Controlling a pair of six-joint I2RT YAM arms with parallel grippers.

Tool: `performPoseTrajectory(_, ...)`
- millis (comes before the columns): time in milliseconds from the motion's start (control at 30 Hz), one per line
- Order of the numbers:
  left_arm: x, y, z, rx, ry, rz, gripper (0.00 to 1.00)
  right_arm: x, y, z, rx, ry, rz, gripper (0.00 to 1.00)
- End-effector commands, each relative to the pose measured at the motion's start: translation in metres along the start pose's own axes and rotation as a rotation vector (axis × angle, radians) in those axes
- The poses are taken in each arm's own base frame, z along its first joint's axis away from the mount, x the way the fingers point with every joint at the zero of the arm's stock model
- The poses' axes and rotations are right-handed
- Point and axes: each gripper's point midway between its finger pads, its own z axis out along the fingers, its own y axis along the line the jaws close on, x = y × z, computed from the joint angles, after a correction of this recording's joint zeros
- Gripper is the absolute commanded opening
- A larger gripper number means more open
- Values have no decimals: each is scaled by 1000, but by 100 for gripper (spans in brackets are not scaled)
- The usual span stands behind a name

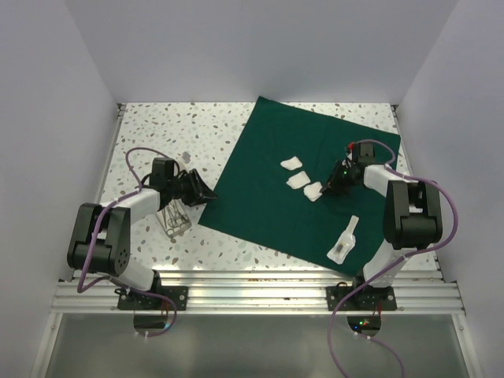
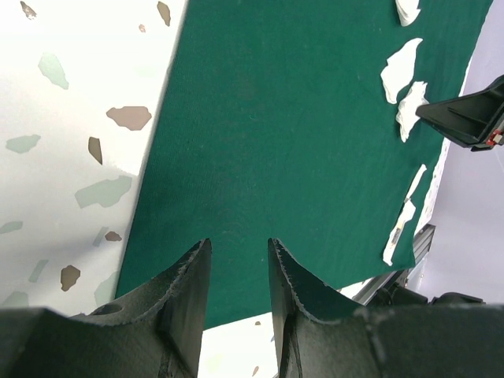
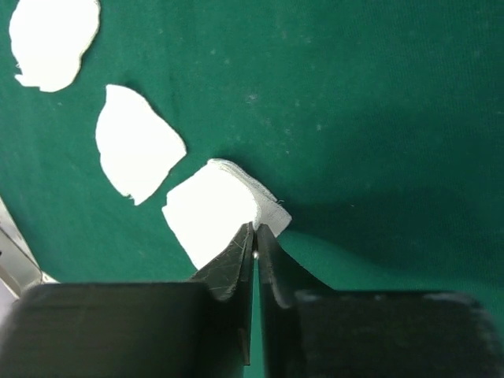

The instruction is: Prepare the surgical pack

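Three gauze pads point(image 1: 298, 180) in a row, one packet point(image 1: 343, 242), on one drape point(image 1: 252, 205) spread flat on table point(image 1: 157, 134).
Right gripper point(image 3: 255, 234) pinched closed at nearest pad's edge; left gripper point(image 2: 236, 256) parted, empty, above drape's left edge.

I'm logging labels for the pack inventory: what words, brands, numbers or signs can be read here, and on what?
None can be read.
The flat white packet on the dark green cloth drape may carry print, but it is too small to tell.
The three white gauze pads show no marks.
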Motion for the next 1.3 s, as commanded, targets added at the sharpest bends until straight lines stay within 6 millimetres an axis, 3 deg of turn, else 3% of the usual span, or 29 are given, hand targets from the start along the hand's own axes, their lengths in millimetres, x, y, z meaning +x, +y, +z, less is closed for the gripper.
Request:
performPoseTrajectory(0, -16, -17, 2, 53, -38, 59, 39, -11, -2, -5, 28, -30, -21, 12)
performPoseTrajectory(233, -17, -18, 1, 56, -40, 63, 39, -2, -1, -6, 8, -24, -9, 34)
performPoseTrajectory(700, -15, -19, 3, 57, -32, 59, 39, 5, -2, 18, -43, -15, 85, 38)
performPoseTrajectory(967, -14, -20, 3, 57, -29, 69, 39, -1, -1, 18, -44, -58, 109, 27)
performPoseTrajectory(1000, -13, -20, 3, 60, -25, 70, 40, -2, 0, 17, -49, -65, 104, 17)
performPoseTrajectory(1067, -12, -24, 1, 73, -27, 89, 43, -5, 2, 14, -57, -80, 90, 6)
performPoseTrajectory(1100, -11, -27, 0, 89, -22, 100, 46, -9, 7, 8, -71, -100, 65, 0)
performPoseTrajectory(1267, 3, -62, -14, 230, -16, 216, 58, -12, 36, -21, -159, -114, -59, 0)
